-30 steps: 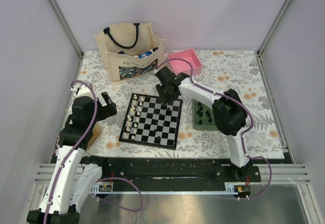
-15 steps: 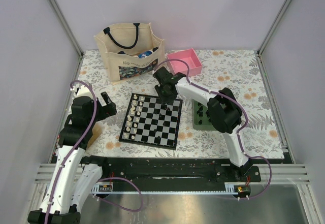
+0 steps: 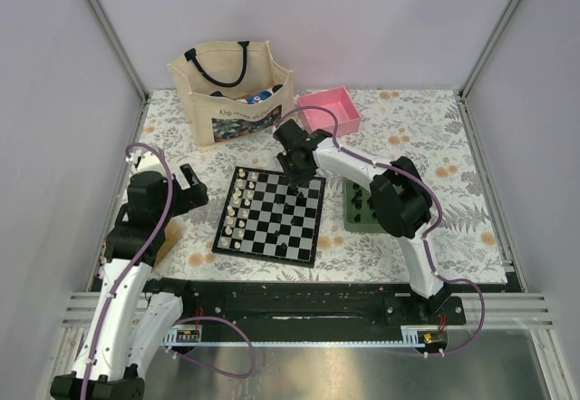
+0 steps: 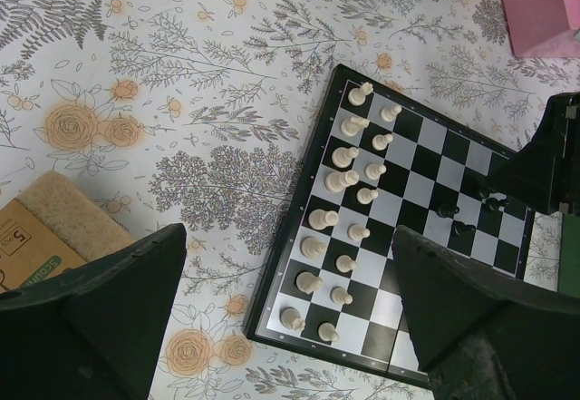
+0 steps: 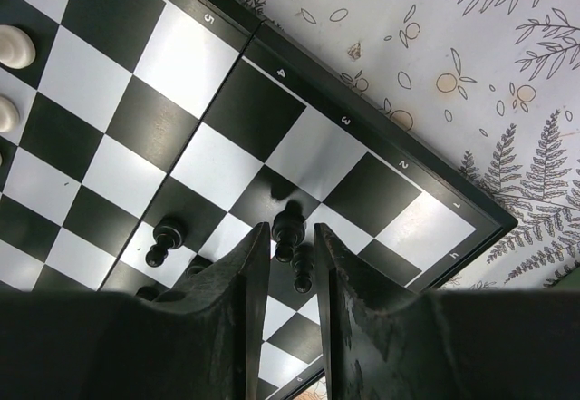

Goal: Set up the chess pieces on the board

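Note:
The board [image 3: 272,228] lies mid-table, with cream-white chessmen along its left side. A few black chess pieces [image 3: 300,200] stand near its far right corner. More black pieces lie in the green tray [image 3: 364,208] to the right. My right gripper [image 3: 295,179] hangs over the board's far right part. In the right wrist view its jaws [image 5: 292,232] stand narrowly apart around a black pawn [image 5: 288,225] that stands on a square. A second black piece [image 5: 304,273] is just behind it and another [image 5: 167,238] is to the left. My left gripper [image 4: 285,237] is open and empty, left of the board.
A beige tote bag [image 3: 231,87] and a pink box [image 3: 331,110] stand at the back. A cardboard packet with a sponge [image 4: 50,228] lies left of the board. The cream-white chessmen [image 4: 349,187] fill two columns.
My right gripper has come down a little over the board, then held still. The left arm has not moved.

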You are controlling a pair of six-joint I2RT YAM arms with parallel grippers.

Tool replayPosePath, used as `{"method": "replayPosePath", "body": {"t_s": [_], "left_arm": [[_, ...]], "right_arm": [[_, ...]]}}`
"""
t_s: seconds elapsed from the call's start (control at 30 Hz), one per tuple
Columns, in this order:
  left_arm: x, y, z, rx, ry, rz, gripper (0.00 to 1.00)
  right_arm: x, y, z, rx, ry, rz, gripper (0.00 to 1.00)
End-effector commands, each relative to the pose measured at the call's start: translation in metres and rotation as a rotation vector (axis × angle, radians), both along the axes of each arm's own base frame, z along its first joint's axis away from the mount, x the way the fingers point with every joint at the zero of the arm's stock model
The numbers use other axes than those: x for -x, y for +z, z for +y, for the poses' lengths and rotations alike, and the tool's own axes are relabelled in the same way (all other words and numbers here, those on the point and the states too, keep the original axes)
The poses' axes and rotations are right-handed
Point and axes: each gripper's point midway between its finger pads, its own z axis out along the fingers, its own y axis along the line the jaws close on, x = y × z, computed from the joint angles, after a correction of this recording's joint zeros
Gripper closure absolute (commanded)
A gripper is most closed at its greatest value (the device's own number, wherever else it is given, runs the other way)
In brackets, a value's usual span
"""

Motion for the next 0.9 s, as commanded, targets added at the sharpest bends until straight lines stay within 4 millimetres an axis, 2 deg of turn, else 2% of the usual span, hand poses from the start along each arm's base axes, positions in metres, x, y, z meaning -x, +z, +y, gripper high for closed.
{"method": "replayPosePath", "body": {"t_s": [0.0, 0.47, 0.87], "left_arm": [[-0.004, 0.007, -0.002, 0.015, -0.007, -0.021, 0.01], [-0.005, 0.007, -0.002, 0.018, -0.008, -0.018, 0.01], [-0.005, 0.006, -0.002, 0.021, -0.009, -0.019, 0.01]], "right_arm": [[0.005, 0.003, 0.009, -0.017, 0.03, 0.011, 0.66], [0.011, -0.007, 0.004, 0.004, 0.026, 0.035, 0.67], [0.013, -0.011, 0.001, 0.01, 0.02, 0.038, 0.72]]}}
